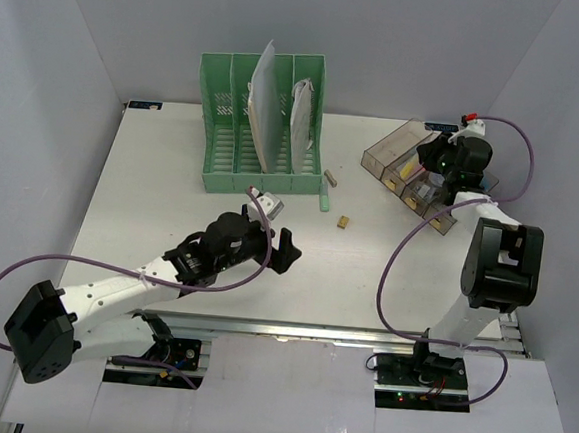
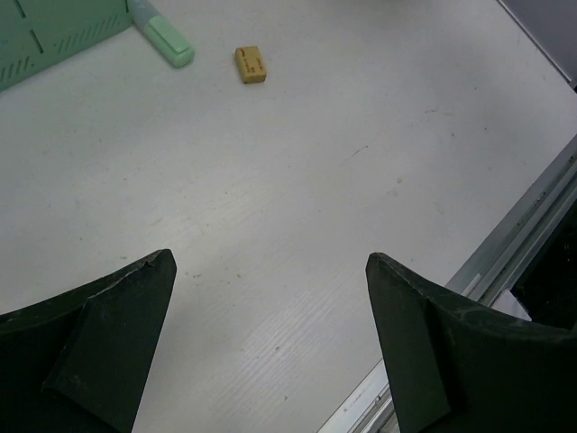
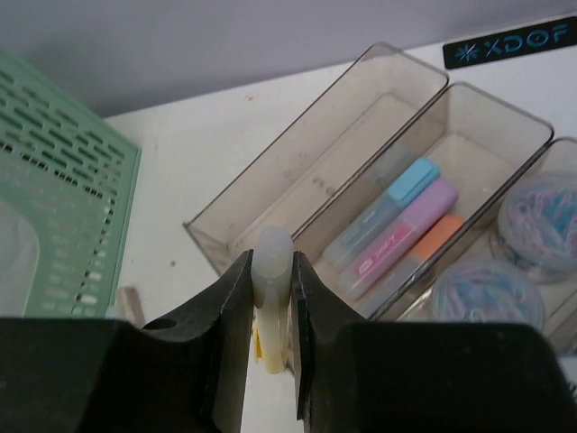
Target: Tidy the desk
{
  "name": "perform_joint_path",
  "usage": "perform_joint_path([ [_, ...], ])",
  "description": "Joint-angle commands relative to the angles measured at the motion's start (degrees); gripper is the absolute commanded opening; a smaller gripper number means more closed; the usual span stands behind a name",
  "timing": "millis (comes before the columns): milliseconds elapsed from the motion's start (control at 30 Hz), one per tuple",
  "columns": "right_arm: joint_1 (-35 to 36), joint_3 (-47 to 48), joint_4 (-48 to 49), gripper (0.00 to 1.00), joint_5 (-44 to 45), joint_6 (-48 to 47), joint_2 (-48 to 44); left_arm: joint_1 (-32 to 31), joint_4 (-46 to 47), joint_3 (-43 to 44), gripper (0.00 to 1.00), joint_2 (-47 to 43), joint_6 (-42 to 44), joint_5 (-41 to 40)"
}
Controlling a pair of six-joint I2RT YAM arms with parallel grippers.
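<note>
The white desk (image 1: pixel 161 196) carries a green highlighter (image 1: pixel 324 198) and a small yellow eraser (image 1: pixel 342 222) in front of the green file rack (image 1: pixel 262 124). My left gripper (image 1: pixel 279 248) hovers over the desk's middle, open with nothing between its fingers; the left wrist view shows only bare desk (image 2: pixel 297 180) at the left gripper (image 2: pixel 270 260), the eraser (image 2: pixel 250 64) and green highlighter (image 2: pixel 162 36) farther off. My right gripper (image 3: pixel 271 262) is shut on a yellow highlighter (image 3: pixel 271 245) with a whitish cap, held above the near end of the clear brown tray (image 3: pixel 297 153).
The tray (image 1: pixel 384 159) at the back right holds blue (image 3: pixel 388 203), pink (image 3: pixel 406 225) and orange (image 3: pixel 437 236) highlighters, and tubs of paper clips (image 3: pixel 541 212). Papers stand in the rack. A metal rail (image 2: pixel 514 244) runs along the desk's front edge.
</note>
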Motion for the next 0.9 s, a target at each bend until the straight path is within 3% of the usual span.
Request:
perform_joint_path([
  [0,-0.66,6.89,6.92,0.08,2.98,1.29,5.15,0.2,-0.91,-1.5,0.98,-1.35,-1.45,-2.35],
  [100,-0.66,9.36,7.03,0.09,3.08,0.88,8.08,0.27,-0.29,-1.21,0.98,-0.11,-1.75,-2.25],
  [167,-0.7,10.31,6.97,0.15,3.02,0.29,10.39,0.2,-0.19,-0.31,0.98,1.48,-2.01,-2.04],
  [333,-0.83,9.63,6.32,0.49,-0.3,-3.95,11.61,0.2,-0.15,1.45,0.98,4.09,-2.64,-1.66],
  [467,-0.71,4.27,7.24,0.64,-2.91,-8.8,6.28,0.2,-0.43,1.64,0.98,3.87,-2.99,-1.82],
  [733,2.43,-2.46,0.5,0.77,-8.48,-22.06,-5.44,0.22,-5.03,1.83,0.98,0.14,-2.57,-3.61],
  [867,8.75,0.01,-13.45,0.83,-17.25,-29.25,-7.26,0.36,-9.81,2.61,0.98,-3.54,-1.18,-6.02],
])
